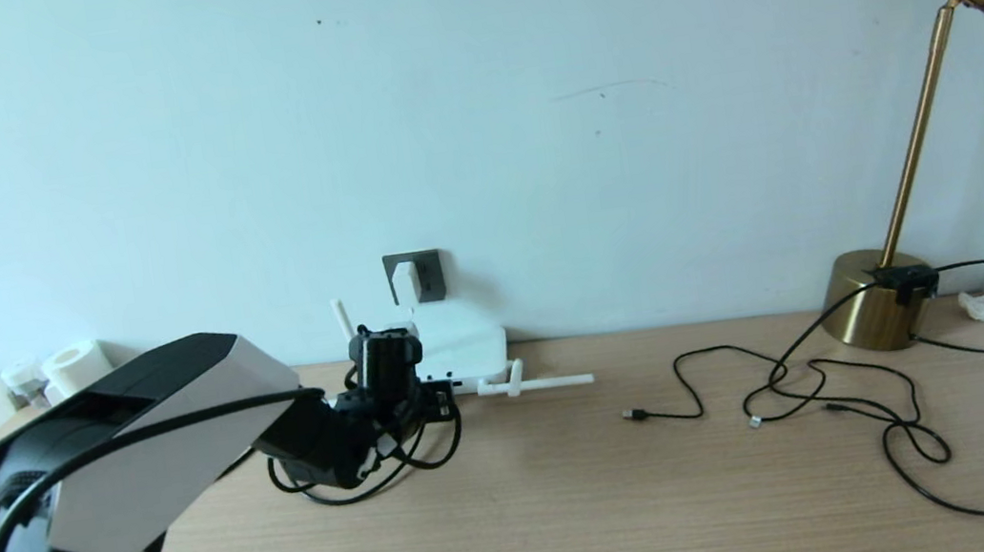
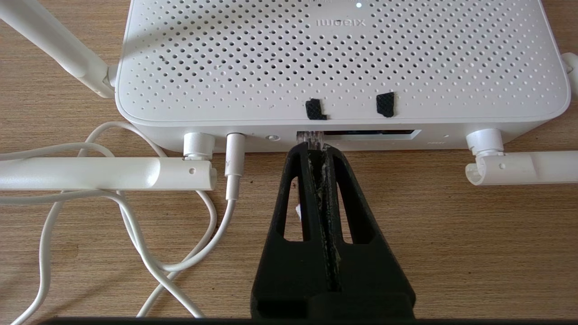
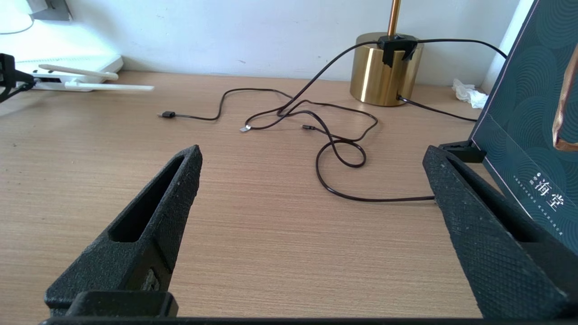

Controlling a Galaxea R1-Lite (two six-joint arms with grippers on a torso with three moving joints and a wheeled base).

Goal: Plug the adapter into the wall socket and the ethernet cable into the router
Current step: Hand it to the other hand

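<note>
Here the left wrist view gives the detail that the head view lacks: the left gripper (image 2: 311,146) is closed on the clear clip plug of the ethernet cable (image 2: 309,136), with that plug at the mouth of the long dark port slot on the front edge of the router (image 2: 343,58). 2 small black tape marks sit on the router's top just above the slot. A white power cord (image 2: 234,180) is plugged in beside the slot, and 2 white antennas (image 2: 108,174) lie flat on either side.

In the head view the left gripper (image 1: 385,368) sits in front of the router (image 1: 464,347), hiding most of its front; the arm's own cables loop beneath it. This view shows the adapter (image 1: 405,283) seated in the dark grey wall socket (image 1: 426,271) above the router.

The right wrist view shows the right gripper (image 3: 311,194) with fingers spread wide and nothing between them, held above the wooden desk (image 3: 271,225), well apart from the router (image 3: 67,72).

The desk meets a plain pale wall. Thin black USB cables (image 1: 806,386) sprawl to the right, near a brass lamp (image 1: 880,298) and a dark printed board (image 3: 528,113).
</note>
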